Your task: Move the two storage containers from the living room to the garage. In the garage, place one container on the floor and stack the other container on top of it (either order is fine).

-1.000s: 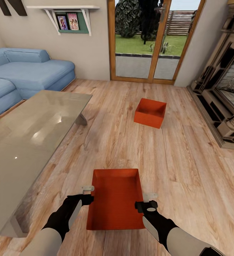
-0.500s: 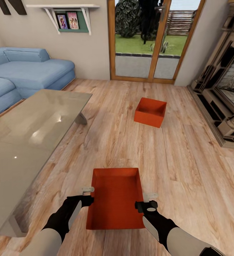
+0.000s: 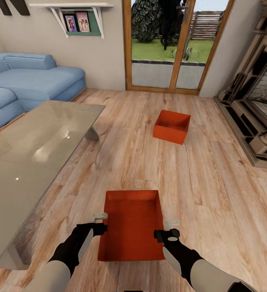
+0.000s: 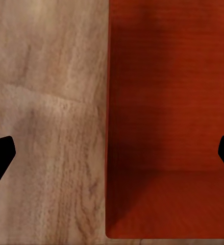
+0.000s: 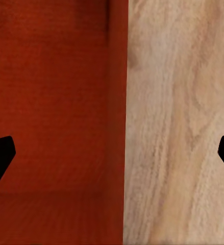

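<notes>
- The near storage container (image 3: 129, 225) has stayed in about the same spot relative to the robot since earlier.
- The left gripper (image 3: 100, 222) and the right gripper (image 3: 168, 228) flank it, both spread wide, straddling its side walls.
- The second container (image 3: 171, 127) sits well apart near the garden doors (image 3: 167, 44).

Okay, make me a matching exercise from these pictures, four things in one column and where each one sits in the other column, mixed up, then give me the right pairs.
Things:
1. near storage container
2. far storage container
3. blue sofa
4. picture shelf

Places:
A. on the wall above the sofa's end
B. on the wood floor before the garden doors
C. behind the glass coffee table
D. between the left gripper and right gripper

Pairs: 1-D, 2-B, 3-C, 4-A
</notes>
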### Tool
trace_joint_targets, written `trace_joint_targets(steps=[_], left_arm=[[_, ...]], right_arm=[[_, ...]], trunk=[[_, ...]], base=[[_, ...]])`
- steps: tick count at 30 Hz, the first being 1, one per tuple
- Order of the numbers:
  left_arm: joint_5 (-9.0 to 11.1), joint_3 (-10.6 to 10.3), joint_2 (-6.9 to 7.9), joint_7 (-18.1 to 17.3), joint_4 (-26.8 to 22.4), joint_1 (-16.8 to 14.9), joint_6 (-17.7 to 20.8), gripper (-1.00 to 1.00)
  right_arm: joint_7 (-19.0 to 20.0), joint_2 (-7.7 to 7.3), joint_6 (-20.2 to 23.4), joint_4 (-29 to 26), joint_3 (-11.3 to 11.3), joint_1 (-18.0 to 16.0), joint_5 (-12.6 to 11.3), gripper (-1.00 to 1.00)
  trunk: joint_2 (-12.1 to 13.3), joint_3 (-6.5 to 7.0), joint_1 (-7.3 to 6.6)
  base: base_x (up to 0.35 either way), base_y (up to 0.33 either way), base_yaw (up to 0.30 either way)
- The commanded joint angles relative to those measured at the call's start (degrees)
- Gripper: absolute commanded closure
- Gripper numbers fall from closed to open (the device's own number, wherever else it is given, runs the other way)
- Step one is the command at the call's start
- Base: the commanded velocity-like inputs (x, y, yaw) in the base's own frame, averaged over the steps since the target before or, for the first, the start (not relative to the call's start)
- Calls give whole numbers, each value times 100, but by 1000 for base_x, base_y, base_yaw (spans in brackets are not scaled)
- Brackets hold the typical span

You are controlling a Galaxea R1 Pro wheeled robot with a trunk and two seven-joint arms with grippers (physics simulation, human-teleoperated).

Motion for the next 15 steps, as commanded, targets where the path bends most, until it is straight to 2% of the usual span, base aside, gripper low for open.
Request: trace_joint_targets(steps=[1, 15], left_arm=[[32, 1, 0, 27, -8, -1, 29, -100], [38, 1, 4, 18, -8, 0, 29, -100]], right_arm=[[-43, -4, 30, -11, 49, -4, -28, -100], [-42, -12, 30, -11, 49, -4, -28, -100]], trunk=[[-43, -22, 22], [-605, -274, 329]], base=[[0, 0, 0], [0, 0, 0]])
